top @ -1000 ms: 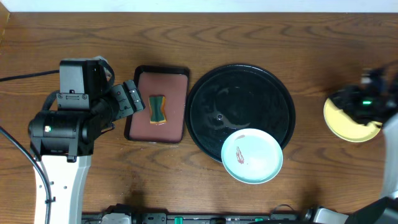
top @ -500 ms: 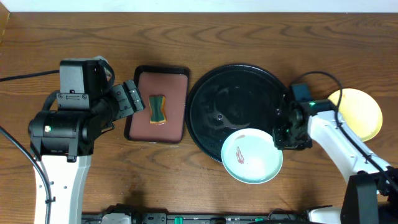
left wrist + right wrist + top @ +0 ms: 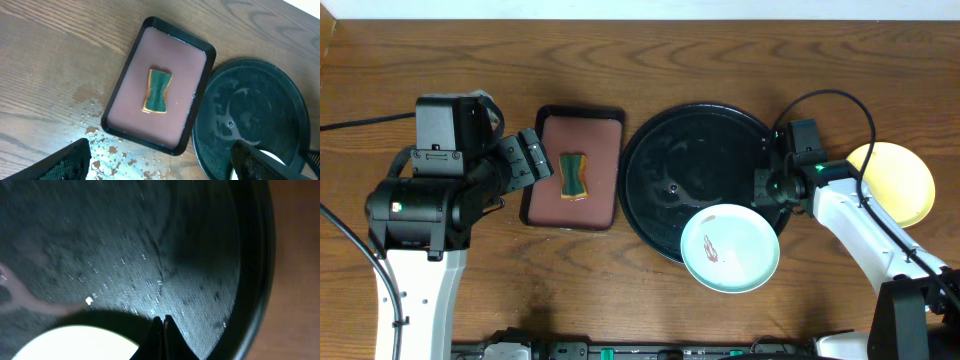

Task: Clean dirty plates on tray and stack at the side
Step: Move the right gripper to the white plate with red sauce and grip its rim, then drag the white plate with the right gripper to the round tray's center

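Mint-blue plate [image 3: 730,250] rests half over the black tray's [image 3: 660,150] rim toward the tabletop's near edge, just nearward of my right gripper [image 3: 767,190], fingers pressed together, empty. My left gripper [image 3: 533,160] gapes, farther off.

- Left arm [image 3: 415,250]: white link rising from the near edge on the left, black joint housings folded at the top, wrist turned to the right.
- Left gripper [image 3: 532,158]: points right, tilted a little. Fingers [image 3: 67,161] are spread wide and show at both lower corners of the left wrist view.
- Right arm [image 3: 865,230]: reaches in from the lower right, white link angled up and left, black wrist at its end.
- Right gripper [image 3: 768,188]: low, pointing left. Fingertips [image 3: 158,327] are pressed together with only a hairline seam between them.
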### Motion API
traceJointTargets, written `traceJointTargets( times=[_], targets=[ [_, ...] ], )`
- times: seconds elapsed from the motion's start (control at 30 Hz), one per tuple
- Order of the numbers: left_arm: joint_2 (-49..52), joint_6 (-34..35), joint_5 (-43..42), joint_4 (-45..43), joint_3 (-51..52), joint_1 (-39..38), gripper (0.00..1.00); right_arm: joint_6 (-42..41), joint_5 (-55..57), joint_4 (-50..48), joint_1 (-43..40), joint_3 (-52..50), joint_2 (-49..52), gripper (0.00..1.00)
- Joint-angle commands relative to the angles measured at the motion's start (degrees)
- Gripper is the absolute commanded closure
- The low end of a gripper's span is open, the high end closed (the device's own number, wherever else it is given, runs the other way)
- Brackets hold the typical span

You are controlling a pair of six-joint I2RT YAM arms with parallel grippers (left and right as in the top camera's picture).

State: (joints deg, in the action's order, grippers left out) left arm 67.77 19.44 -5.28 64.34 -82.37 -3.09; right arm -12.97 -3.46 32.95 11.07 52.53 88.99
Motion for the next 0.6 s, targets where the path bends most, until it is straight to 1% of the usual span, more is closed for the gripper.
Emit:
traceJointTargets(
  times=[0.0,0.03,0.07,0.1,0.13,0.2,0.3,0.37,0.43,0.5,0.53,0.57],
  targets=[
    [0.1,-0.3,0.1,0.1,-0.7,0.2,0.09,5.7,-2.2,-1.3,0.1,0.8,-0.2,0.99],
    [0.1,-0.3,0.1,0.1,-0.7,0.2,0.1,8.9,-3.7,0.7,-0.1,1.6,-0.2,0.88],
    [0.1,-0.3,0.1,0.1,-0.7,0.2,0.1,12.9,-5.3,3.7,-0.3,2.5,-0.2,0.6],
    [0.1,-0.3,0.1,0.1,-0.7,0.2,0.1,14.8,-5.9,6.4,-0.4,3.1,-0.2,0.45],
    [0.1,-0.3,0.1,0.1,-0.7,0.2,0.1,14.2,-6.0,9.0,-0.4,3.7,-0.2,0.42],
    [0.1,-0.3,0.1,0.1,-0.7,0.2,0.1,11.4,-6.3,14.1,-0.4,4.0,-0.2,0.41],
    [0.1,-0.3,0.1,0.1,-0.7,0.2,0.1,9.5,-6.2,19.2,-0.4,3.2,-0.2,0.45],
    [0.1,-0.3,0.1,0.1,-0.7,0.2,0.1,9.0,-6.2,20.9,-0.3,2.2,-0.2,0.45],
    [0.1,-0.3,0.1,0.1,-0.7,0.2,0.1,7.8,-5.8,20.6,-0.2,0.7,-0.2,0.48],
    [0.1,-0.3,0.1,0.1,-0.7,0.2,0.1,6.0,-5.8,18.2,0.1,-1.7,-0.2,0.56],
    [0.1,-0.3,0.1,0.1,-0.7,0.2,0.1,5.1,-5.8,16.9,0.2,-2.6,-0.2,0.63],
    [0.1,-0.4,0.1,0.1,-0.7,0.2,0.1,4.3,-5.8,15.3,0.2,-3.7,-0.2,0.73]
  ],
)
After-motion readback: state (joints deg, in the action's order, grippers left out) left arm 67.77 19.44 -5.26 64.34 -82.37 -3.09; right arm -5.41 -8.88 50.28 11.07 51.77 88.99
